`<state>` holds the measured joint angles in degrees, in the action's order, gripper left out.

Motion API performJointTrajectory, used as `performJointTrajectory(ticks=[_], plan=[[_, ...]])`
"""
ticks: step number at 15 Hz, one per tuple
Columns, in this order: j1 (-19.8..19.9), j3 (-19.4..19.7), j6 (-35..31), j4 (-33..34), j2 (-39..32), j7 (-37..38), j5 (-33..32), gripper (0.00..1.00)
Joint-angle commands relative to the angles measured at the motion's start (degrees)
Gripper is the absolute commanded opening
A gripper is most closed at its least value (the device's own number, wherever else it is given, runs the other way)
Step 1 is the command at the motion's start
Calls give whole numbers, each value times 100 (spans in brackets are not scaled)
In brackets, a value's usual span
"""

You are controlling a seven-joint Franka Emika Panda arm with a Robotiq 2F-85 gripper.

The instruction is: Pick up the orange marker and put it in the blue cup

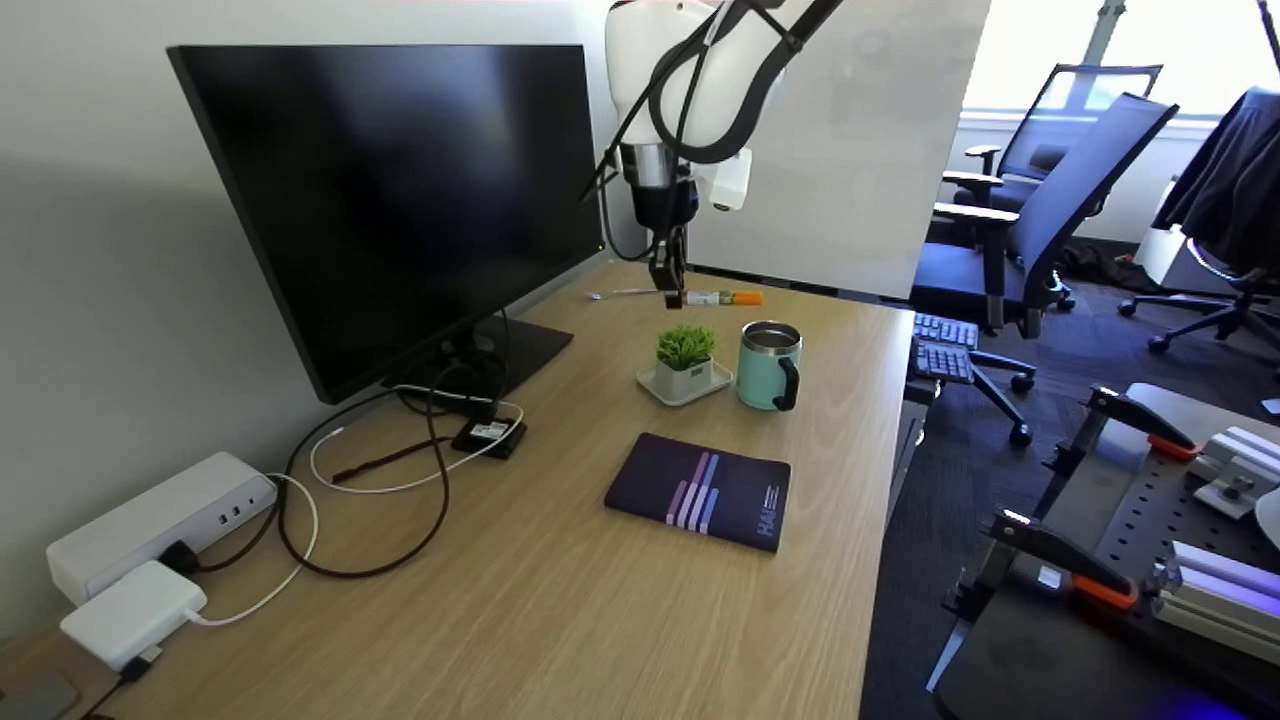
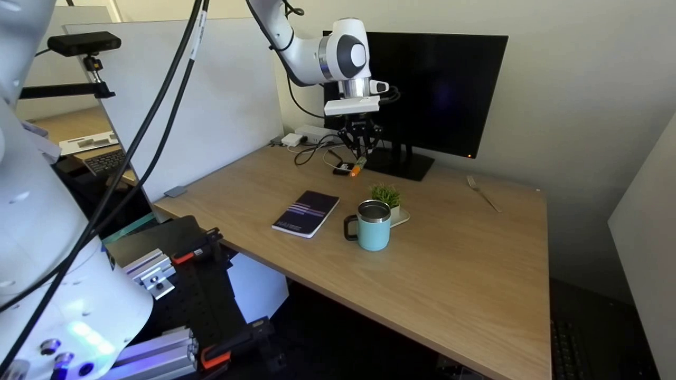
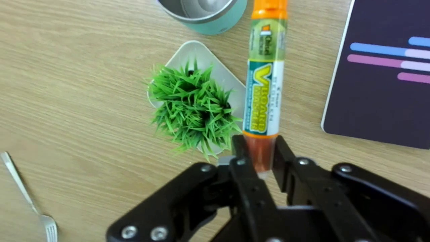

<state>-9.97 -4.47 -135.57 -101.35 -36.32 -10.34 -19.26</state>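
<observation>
Pincer [image 3: 259, 148]: I have it closed around one end of the orange marker [image 3: 263, 94], jaws parted only by its thickness.
Marker: upper right of centre in my wrist view.
Blue cup [image 1: 757, 372]: upright, right of centre in an exterior view, just beside the potted plant [image 1: 685, 350].
Desk [image 1: 560, 600]: pale wood grain across the lower middle there; dark notebook [image 1: 700, 492] right of centre, monitor [image 1: 400, 200] upper left.
Room: I see a white panel [image 1: 850, 170] at the top, blue chairs [image 1: 1060, 225] upper right, bright window [image 1: 1030, 40] beyond.
</observation>
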Motion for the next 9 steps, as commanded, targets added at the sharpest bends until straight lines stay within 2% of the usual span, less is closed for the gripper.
performJointTrajectory(ticks=[1, 9], plan=[[-217, 301, 315, -197, 331, 779, -92, 5], [-582, 774, 845, -561, 829, 2825, -621, 5]])
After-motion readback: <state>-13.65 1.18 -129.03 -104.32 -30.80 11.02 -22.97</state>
